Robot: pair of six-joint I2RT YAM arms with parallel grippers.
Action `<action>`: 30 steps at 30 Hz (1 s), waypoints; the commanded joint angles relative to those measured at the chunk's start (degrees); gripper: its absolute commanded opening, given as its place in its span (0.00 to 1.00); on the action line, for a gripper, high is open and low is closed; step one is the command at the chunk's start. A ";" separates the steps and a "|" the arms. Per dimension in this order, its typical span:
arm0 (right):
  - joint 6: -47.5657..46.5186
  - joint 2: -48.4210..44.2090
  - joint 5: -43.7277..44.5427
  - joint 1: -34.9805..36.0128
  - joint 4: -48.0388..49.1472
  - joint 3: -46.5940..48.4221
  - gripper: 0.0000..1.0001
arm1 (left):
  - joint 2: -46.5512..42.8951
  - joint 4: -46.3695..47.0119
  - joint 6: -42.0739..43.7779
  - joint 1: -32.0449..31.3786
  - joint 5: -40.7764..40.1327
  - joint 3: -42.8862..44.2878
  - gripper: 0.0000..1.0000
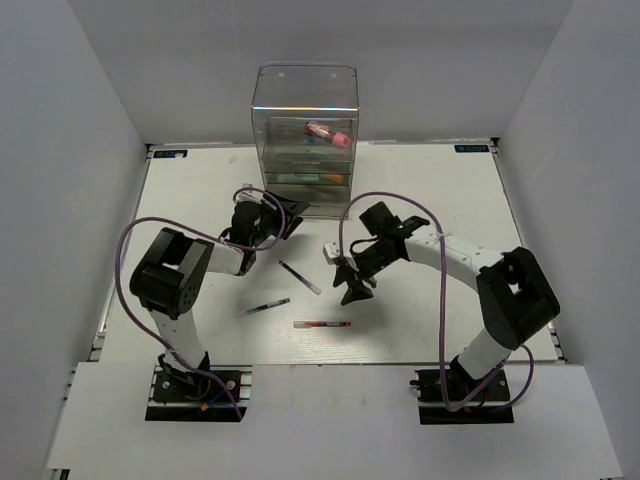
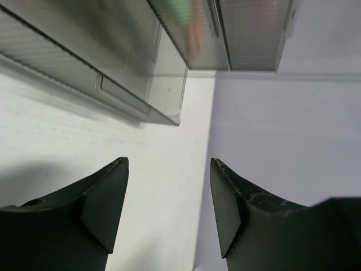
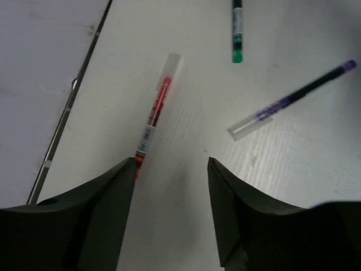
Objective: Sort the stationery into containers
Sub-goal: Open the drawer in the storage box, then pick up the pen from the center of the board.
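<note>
The right hand (image 3: 172,217) hovers over the table (image 1: 450,200), spread and empty. The red pen (image 3: 155,116) runs past one fingertip and is not centred between the two. If the hand drops from here, that finger would likely land on the barrel and roll or flick the pen away. A thin pen lying flat can also slip out of a pinch that closes too high. The dark pen (image 3: 293,97) and the green pen (image 3: 238,34) lie near, so a loose sweep could knock them as well. The left hand (image 2: 169,212), also spread with nothing in it, sits close to the near left corner of the clear drawer cabinet (image 1: 305,110). A careless move there could bump the cabinet, shift it or jam a drawer.

Inside the cabinet, the fat red tube with a pink cap (image 1: 328,133) lies in an upper drawer. The lower drawers hold green and orange items (image 1: 312,178), probably markers, though they are too blurred to count. The three pens lie on the table on the near side of the cabinet, not yet sorted.
</note>
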 commanded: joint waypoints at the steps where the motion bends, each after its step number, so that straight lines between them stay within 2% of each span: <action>1: -1.09 -0.99 0.94 4.57 0.58 -1.66 0.57 | -7.20 -14.46 9.85 0.16 2.66 0.04 0.70; 3: 0.05 -0.73 3.82 6.08 1.56 -2.98 0.50 | -9.50 -20.73 12.84 0.16 2.66 0.57 0.71; 8: 5.14 0.23 9.81 13.45 8.14 -5.09 0.44 | -17.14 -39.72 19.00 0.16 -0.67 0.04 0.73; 14: 10.15 0.85 17.37 18.47 14.55 -7.82 0.46 | -29.44 -54.04 20.41 0.16 -8.22 -3.38 0.85; 15: 12.86 0.76 20.86 19.09 16.57 -8.78 0.46 | -30.85 -55.64 19.37 0.16 -10.32 -3.39 0.92; 17: 16.20 1.38 22.38 19.97 20.27 -9.57 0.48 | -34.62 -59.93 16.92 0.16 -12.79 -4.08 1.00; 25: 21.59 3.31 33.72 22.34 26.35 -10.81 0.48 | -46.50 -67.87 3.55 0.16 -15.27 -9.88 1.00; 30: 21.32 4.28 35.75 22.87 26.26 -12.03 0.31 | -52.74 -72.52 -6.89 0.16 -15.27 -12.35 1.00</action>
